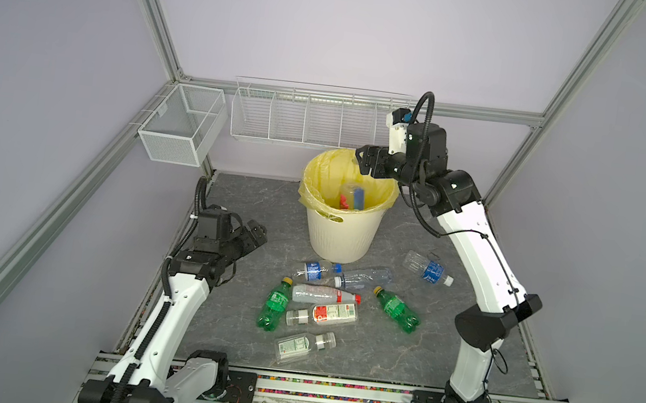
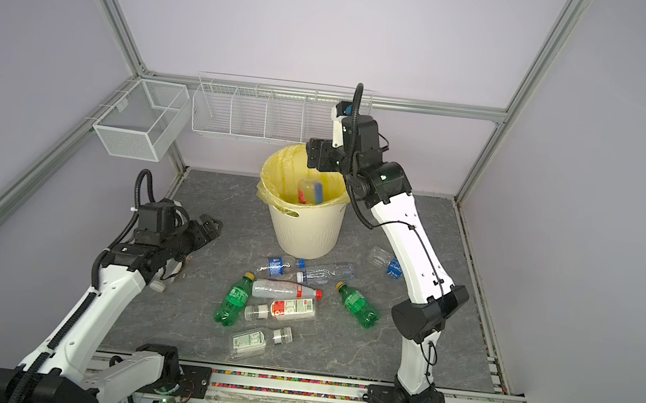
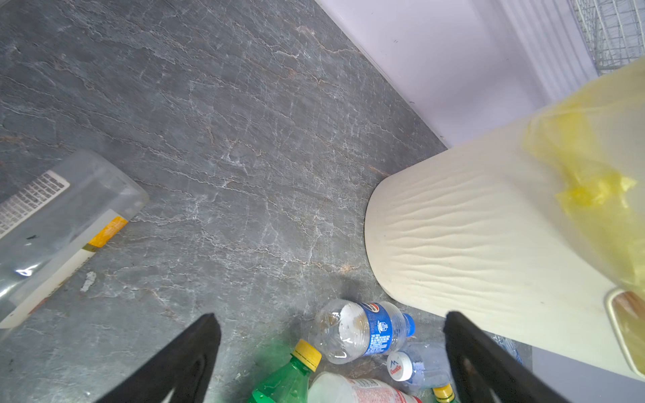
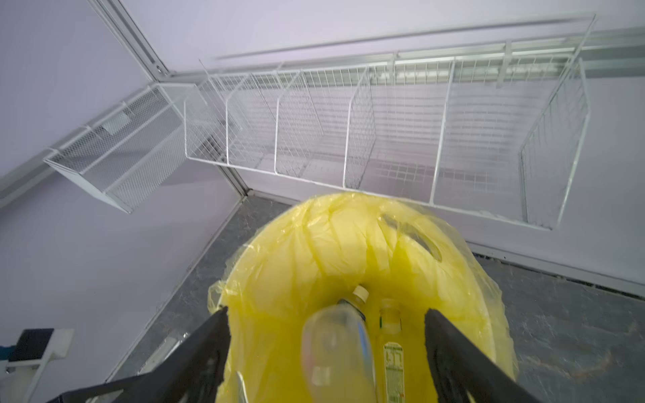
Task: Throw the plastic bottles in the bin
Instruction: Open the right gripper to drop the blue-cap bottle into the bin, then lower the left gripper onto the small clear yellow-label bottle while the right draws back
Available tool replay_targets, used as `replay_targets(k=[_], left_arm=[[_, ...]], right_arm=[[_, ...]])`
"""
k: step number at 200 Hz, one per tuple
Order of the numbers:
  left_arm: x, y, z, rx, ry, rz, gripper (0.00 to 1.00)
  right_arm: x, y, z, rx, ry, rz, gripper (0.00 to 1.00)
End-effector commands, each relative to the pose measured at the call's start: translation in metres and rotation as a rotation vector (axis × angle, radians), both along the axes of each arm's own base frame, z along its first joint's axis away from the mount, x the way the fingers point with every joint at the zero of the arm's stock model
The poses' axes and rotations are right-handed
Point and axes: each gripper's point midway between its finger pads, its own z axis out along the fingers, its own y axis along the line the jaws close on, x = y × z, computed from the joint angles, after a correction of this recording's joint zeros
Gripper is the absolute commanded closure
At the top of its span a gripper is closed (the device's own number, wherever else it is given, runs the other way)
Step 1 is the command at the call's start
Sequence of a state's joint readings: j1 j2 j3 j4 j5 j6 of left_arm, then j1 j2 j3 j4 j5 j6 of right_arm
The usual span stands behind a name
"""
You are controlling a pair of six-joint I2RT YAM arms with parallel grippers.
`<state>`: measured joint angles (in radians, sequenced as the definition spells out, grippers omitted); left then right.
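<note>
**Fingers [image 4: 209,338] spread wide over the bin [image 1: 340,234]**

Right gripper [image 1: 361,160] fingers stand apart above the bin. One clear bottle [image 4: 331,345] shows blurry between them, touching neither. More bottles [image 1: 322,294] lie on the table [image 1: 254,202] near the bin. Left gripper [image 1: 258,233] is spread wide too, holding nothing.

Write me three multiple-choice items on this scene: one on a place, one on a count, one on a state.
1. The right claw is: A over the bin; B over the wire baskets; C low by its own base.
2. Green bottles lying on the table: A one; B two; C four.
3. The left claw is: A shut on a bottle; B open and empty; C shut and empty.
A: it hangs above the yellow-lined rim. B: two show, both yellow-capped. B: its jaws stand apart, holding nothing.
</note>
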<state>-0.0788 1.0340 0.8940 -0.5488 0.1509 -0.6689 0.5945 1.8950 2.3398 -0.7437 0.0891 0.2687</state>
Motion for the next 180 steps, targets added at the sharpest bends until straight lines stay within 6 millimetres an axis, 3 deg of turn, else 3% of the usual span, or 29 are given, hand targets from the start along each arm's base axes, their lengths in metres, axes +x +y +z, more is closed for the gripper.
replay_targets(k=[1,34,74,180], left_arm=[[0.0,0.003,0.016,-0.006,-0.038,0.013,0.0],[0.001,0.003,0.015,0.001,-0.038,0.012,0.0],[0.003,0.004,0.007,0.019,-0.014,0.007,0.0],[-0.01,-0.001,-0.014,0.006,0.044,-0.025,0.0]], right_arm=[[-0.041,-0.018,0.029,0.047,-0.061,0.049,0.12],[-0.077,-0.047,0.023,0.084,-0.097,0.022,0.12],[-0.107,-0.076,-0.015,0.059,-0.05,-0.024,0.12],[-0.145,-0.106,-0.109,0.005,0.12,-0.074,0.12]])
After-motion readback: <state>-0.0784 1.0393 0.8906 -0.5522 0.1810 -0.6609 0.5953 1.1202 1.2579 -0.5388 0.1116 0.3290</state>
